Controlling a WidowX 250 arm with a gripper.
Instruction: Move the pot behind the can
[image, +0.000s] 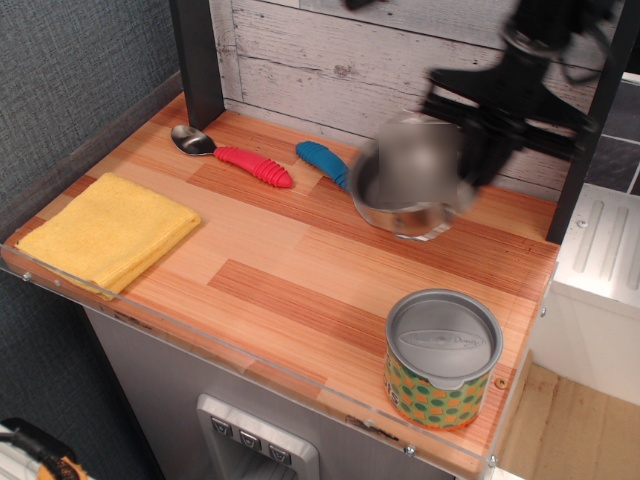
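Above the back right of the wooden counter (300, 270) we saw the pot (408, 190) (blurred) gripped by the black gripper (470, 150), clear of the surface, behind the can (443, 360), which stood near the front edge.

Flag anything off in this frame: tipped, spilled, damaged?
Nothing spilled or visibly damaged. Only the pot looks odd: motion-blurred, tilted, apparently above the counter under the gripper, hiding most of the blue-handled fork. The can stands upright by the front edge; the yellow cloth and the red-handled spoon lie flat.
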